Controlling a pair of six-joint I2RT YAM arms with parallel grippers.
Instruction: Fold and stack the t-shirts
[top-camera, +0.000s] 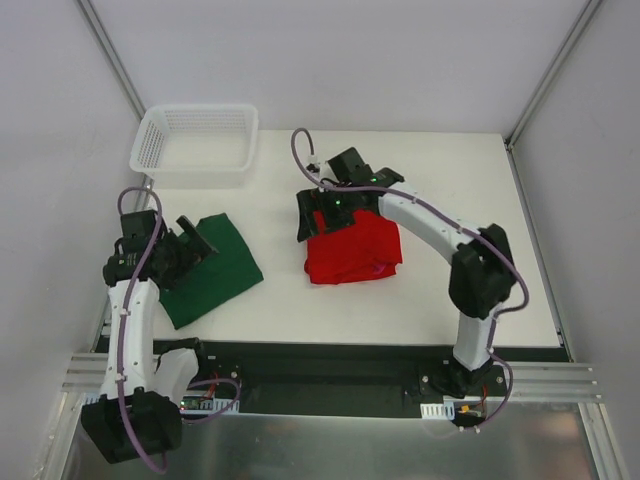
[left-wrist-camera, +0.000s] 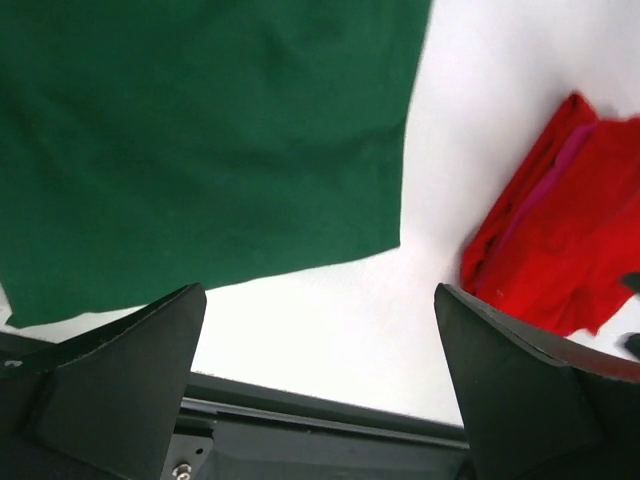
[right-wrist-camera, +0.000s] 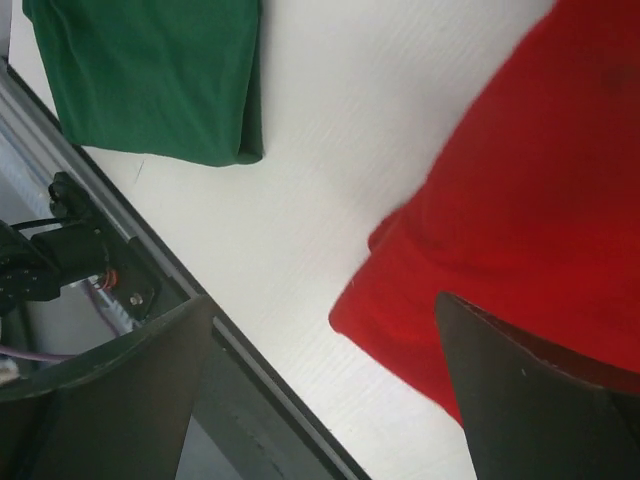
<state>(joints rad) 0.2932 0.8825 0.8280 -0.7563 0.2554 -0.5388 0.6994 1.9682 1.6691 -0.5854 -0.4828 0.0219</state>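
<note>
The dark green t-shirt (top-camera: 212, 268) lies folded flat on the left of the white table. The red t-shirt (top-camera: 352, 250) lies folded but rumpled at the middle. My left gripper (top-camera: 190, 243) hovers over the green shirt's far left corner, open and empty. In the left wrist view the left gripper (left-wrist-camera: 320, 330) is over bare table, with the green shirt (left-wrist-camera: 200, 140) ahead and the red shirt (left-wrist-camera: 560, 250) to the right. My right gripper (top-camera: 318, 218) hangs over the red shirt's far left edge, open and empty. The right wrist view shows the right gripper (right-wrist-camera: 325, 340), the red shirt (right-wrist-camera: 540, 200) and the green shirt (right-wrist-camera: 160, 80).
A white mesh basket (top-camera: 195, 145) stands at the back left of the table, with nothing in it. A black rail (top-camera: 330, 360) runs along the table's near edge. Grey walls close in on both sides.
</note>
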